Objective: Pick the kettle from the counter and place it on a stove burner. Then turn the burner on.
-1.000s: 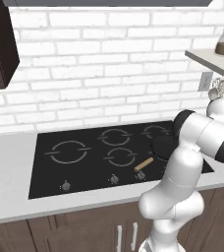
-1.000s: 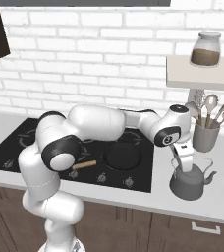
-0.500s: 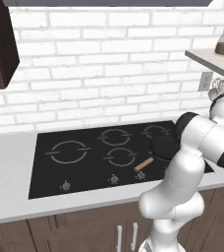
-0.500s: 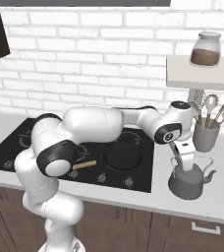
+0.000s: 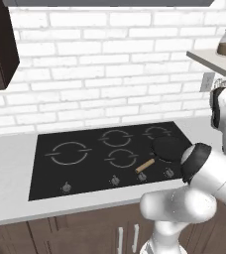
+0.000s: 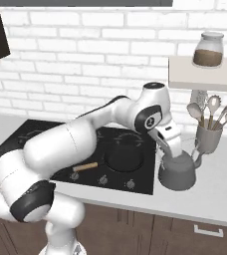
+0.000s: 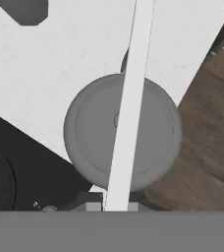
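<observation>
The silver-grey kettle (image 6: 176,172) hangs just right of the black cooktop (image 6: 135,179), slightly above the pale counter (image 6: 220,199). My gripper (image 6: 173,147) is shut on the kettle's thin arched handle from above. In the hand view the kettle (image 7: 89,133) is seen from above, its handle (image 7: 128,108) running as a pale strip down into my gripper (image 7: 115,204). The stove burner (image 5: 69,153), the largest double ring, lies at the far left of the cooktop (image 5: 45,183).
A dark pan (image 5: 168,148) with a wooden handle (image 5: 144,166) sits on the cooktop's right side. A grey utensil cup (image 6: 208,139) stands right behind the kettle. A glass jar (image 6: 207,50) rests on the wall shelf (image 6: 205,74). Knobs (image 5: 115,180) line the cooktop's front edge.
My gripper has shut on the kettle's handle. The kettle has since moved a little up and to the left, toward the cooktop, and my arm has folded in.
</observation>
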Robot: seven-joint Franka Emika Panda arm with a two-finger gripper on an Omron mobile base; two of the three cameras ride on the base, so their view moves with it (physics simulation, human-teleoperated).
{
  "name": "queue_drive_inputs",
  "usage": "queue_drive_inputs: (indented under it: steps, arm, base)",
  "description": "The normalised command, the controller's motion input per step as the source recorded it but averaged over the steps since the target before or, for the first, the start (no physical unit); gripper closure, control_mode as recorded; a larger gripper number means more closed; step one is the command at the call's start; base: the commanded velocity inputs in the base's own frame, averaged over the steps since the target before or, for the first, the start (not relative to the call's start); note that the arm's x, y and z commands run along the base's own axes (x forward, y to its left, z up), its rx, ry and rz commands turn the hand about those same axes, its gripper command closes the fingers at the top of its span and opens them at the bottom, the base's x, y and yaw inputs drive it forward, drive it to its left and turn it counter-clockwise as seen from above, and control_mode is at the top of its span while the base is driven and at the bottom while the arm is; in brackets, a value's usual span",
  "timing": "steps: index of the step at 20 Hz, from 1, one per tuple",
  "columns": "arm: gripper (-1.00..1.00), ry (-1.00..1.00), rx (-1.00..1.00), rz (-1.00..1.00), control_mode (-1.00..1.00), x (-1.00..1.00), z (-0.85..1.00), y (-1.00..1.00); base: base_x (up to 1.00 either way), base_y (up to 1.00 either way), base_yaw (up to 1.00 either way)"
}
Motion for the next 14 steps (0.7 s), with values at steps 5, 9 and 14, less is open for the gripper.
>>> queue_drive_inputs:
  steps: [5, 9, 14]
  arm:
    - [1.00, 0.00, -0.22, 0.34, -1.00, -0.01, 0.20, 1.00]
    - [1.00, -0.09, -0.16, 0.31, -1.00, 0.00, 0.31, 0.99]
    - [1.00, -0.27, -0.07, 0.27, -1.00, 0.02, 0.39, 0.85]
  base:
    - [0.00, 0.00, 0.00]
    - [0.00, 0.00, 0.00]
    - [0.00, 0.00, 0.00]
